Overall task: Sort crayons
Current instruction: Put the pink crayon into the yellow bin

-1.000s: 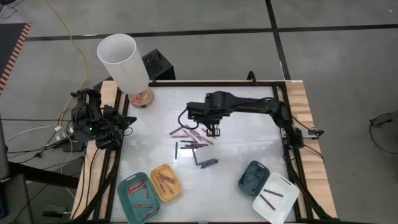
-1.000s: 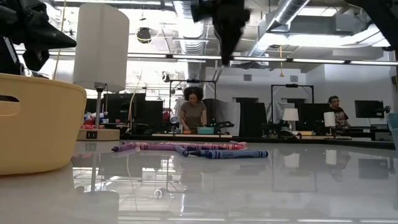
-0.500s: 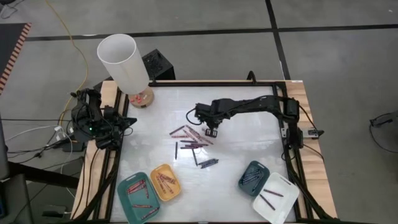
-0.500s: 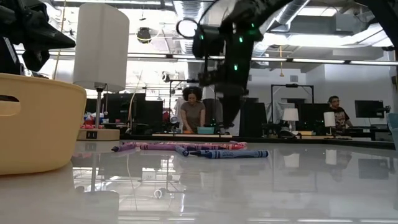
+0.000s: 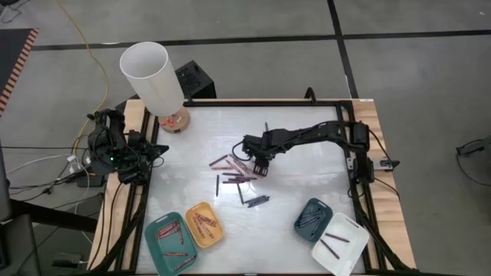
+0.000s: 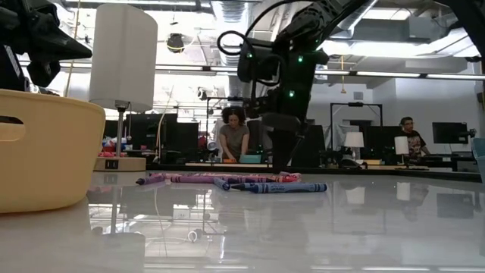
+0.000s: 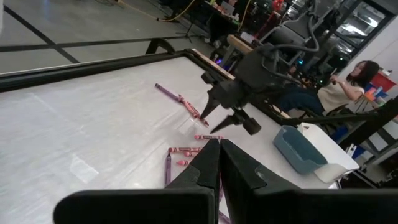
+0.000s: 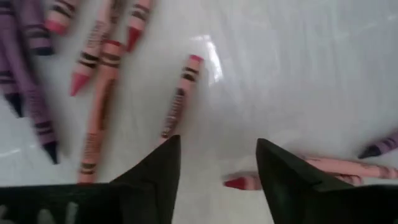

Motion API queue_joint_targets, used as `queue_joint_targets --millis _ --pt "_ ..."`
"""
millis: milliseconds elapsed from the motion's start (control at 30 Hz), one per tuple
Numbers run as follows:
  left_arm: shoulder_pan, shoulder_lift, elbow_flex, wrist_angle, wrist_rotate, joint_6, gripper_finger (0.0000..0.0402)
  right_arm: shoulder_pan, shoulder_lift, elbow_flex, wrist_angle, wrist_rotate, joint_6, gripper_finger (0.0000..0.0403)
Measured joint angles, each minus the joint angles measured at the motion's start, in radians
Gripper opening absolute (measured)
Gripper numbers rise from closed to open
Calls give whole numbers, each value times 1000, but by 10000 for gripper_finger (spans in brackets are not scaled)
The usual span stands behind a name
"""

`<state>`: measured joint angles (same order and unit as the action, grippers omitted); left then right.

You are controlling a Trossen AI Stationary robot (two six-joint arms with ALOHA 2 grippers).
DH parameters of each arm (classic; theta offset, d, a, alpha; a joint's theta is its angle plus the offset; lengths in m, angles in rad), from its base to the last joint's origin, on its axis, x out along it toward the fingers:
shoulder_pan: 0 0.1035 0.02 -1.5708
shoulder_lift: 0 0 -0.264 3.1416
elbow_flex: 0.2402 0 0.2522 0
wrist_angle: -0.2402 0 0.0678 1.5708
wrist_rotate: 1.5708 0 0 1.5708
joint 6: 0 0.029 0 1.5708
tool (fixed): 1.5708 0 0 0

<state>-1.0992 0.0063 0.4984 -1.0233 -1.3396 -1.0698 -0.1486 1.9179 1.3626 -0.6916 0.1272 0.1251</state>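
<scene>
My right hand (image 5: 261,166) is down over the loose pile of crayons (image 5: 234,176) near the middle of the counter (image 5: 307,184), fingers (image 8: 158,163) spread wide and holding nothing. Between them I see bare counter, with a red crayon (image 8: 242,182) lying close by the inner edge of one finger and a pink crayon (image 8: 179,98) slanting away just ahead of the other. More pink and purple sticks crowd the far side of that.

The risk here is the crowding. If I drop straight down and close, the fingers may land on either side of nothing, or pinch the tip of the red one so it flicks out sideways. If I shift toward the pink one, its neighbours lie so near that I could trap two colours at once and carry a wrong one to a tray. A finger set on top of a stick instead of beside it would roll it across the glossy surface and scatter the pile.

My left hand (image 7: 218,163) is clenched shut and parked at the counter's left edge, well apart from the work. The yellow tray (image 5: 204,224) and teal tray (image 5: 170,242) sit at the near left, the dark-blue tray (image 5: 313,217) and white tray (image 5: 338,243) at the near right, each already holding a few crayons.
</scene>
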Motion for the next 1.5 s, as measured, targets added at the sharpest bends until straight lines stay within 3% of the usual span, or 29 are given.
queue_joint_targets --millis 133,533,900,1000,1333,1500 --pt "0 0 0 0 0 0 0 24 0 0 28 0 2 218" --pt "0 0 0 0 -3 0 0 60 0 -4 56 13 0 212" --pt "0 0 0 0 -3 0 0 31 -7 -140 207 -14 21 207" --pt "0 0 0 0 -3 0 0 38 -6 -144 199 -13 30 180" --pt "0 0 0 0 -10 0 0 35 -3 -145 210 -9 58 14" --pt "0 0 0 0 -10 0 0 35 -2 -146 211 6 100 11"
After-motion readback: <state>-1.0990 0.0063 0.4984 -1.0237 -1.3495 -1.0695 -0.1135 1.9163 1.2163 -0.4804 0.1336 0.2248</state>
